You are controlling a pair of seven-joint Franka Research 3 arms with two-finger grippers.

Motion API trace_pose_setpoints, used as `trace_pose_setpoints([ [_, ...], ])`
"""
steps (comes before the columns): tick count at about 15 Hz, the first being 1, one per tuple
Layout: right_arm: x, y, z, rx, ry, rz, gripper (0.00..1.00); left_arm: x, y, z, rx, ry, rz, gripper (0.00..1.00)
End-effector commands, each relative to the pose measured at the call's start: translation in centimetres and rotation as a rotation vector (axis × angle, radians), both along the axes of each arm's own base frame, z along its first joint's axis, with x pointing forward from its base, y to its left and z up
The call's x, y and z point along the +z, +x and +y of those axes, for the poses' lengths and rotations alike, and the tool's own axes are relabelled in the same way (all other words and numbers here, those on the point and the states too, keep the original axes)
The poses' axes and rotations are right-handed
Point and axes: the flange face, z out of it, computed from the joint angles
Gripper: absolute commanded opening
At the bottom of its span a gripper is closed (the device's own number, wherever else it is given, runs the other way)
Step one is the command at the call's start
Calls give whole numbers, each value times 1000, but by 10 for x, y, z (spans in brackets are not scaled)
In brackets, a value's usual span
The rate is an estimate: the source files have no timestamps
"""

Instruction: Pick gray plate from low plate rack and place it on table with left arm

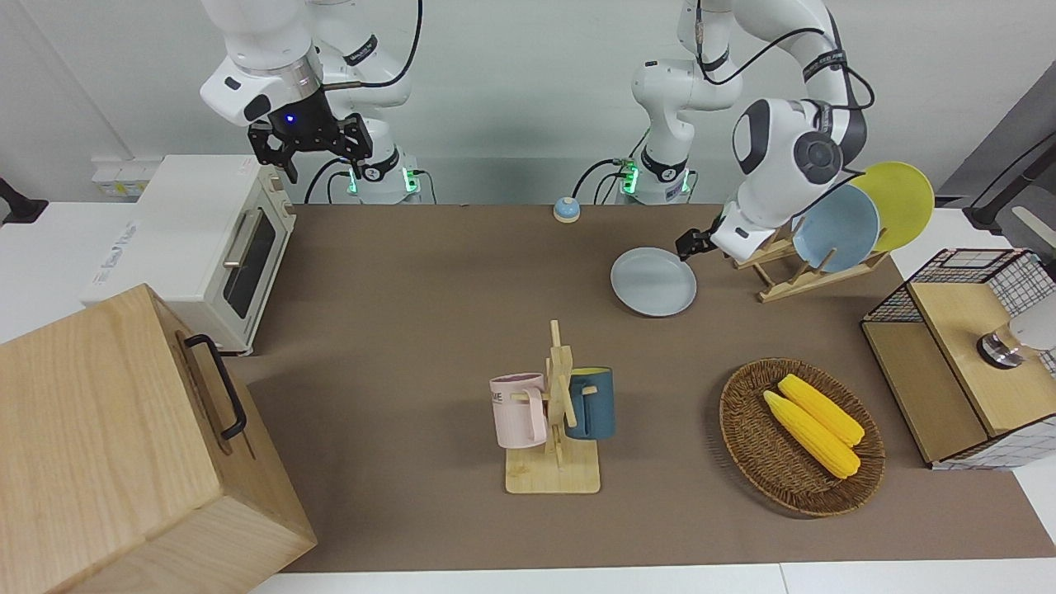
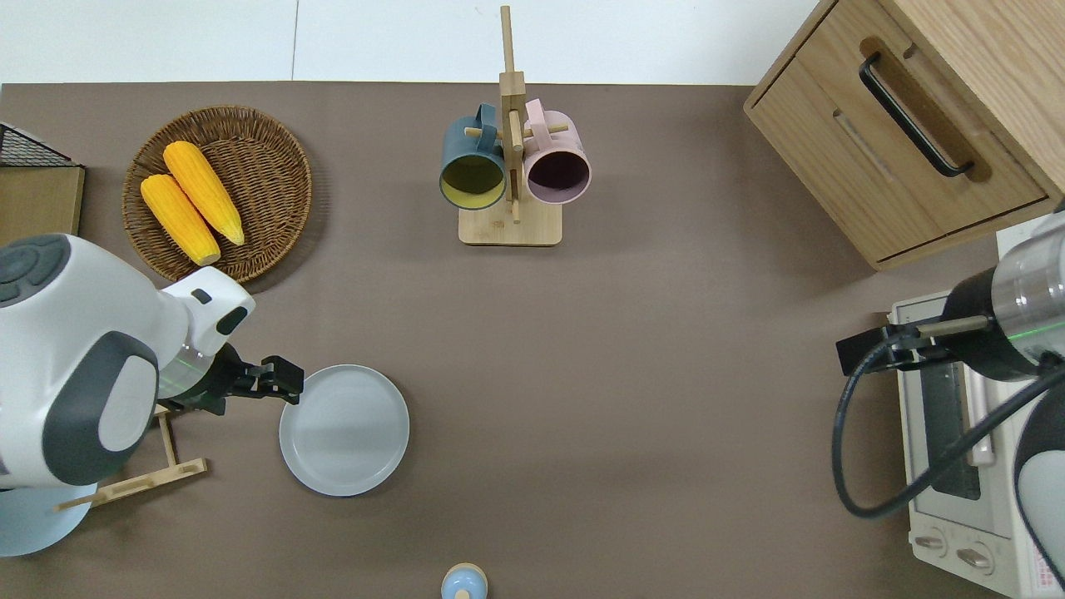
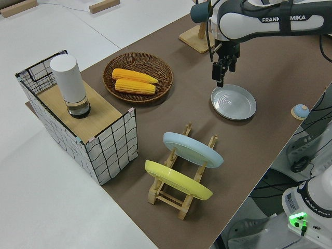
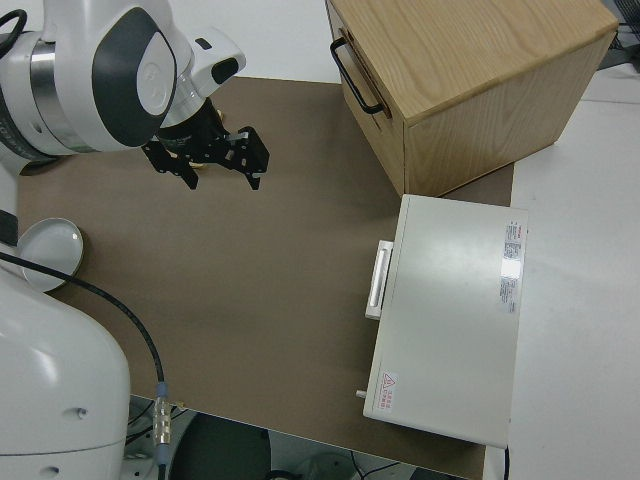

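The gray plate (image 1: 653, 282) lies flat on the brown table (image 1: 429, 330), also in the overhead view (image 2: 344, 430) and the left side view (image 3: 233, 102). My left gripper (image 2: 283, 384) is open and empty, raised over the mat just off the plate's rim, between the plate and the low plate rack (image 1: 792, 268); it also shows in the front view (image 1: 687, 246) and the left side view (image 3: 220, 72). The rack (image 3: 181, 192) holds a sky-blue plate (image 1: 835, 227) and a yellow plate (image 1: 895, 202). My right gripper (image 1: 309, 153) is open and parked.
A mug tree (image 1: 557, 412) with a pink and a dark teal mug stands mid-table. A wicker basket (image 1: 742, 445) holds two corn cobs. A wire basket (image 1: 957, 363), a toaster oven (image 1: 206, 247), a wooden cabinet (image 1: 124, 445) and a small blue bell (image 1: 566, 209) stand around the edges.
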Motion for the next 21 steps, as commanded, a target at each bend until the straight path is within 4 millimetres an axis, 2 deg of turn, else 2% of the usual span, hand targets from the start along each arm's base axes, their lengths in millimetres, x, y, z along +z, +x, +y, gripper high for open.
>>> trace_pose_setpoints([
  [1,4,-3,-3,-3,2,5,990,53,12,8,34,16,-91,991],
  [5,4,-3,-4,-5,2,5,990,89,15,15,10,63,-170,991],
  [8,4,-3,-4,-5,2,5,990,104,12,18,-43,173,-220,995],
  [11,4,-3,-3,-3,2,5,990,112,13,18,-44,167,-249,998],
  [13,4,-3,-3,-3,2,5,987,129,17,16,-39,158,-292,998],
  [18,4,-3,-4,-5,2,5,990,134,14,8,-36,151,-300,998],
  [20,4,-3,-4,-5,2,5,987,135,14,3,-1,88,-300,998],
  [21,4,-3,-4,-5,2,5,990,135,15,8,16,52,-298,998],
])
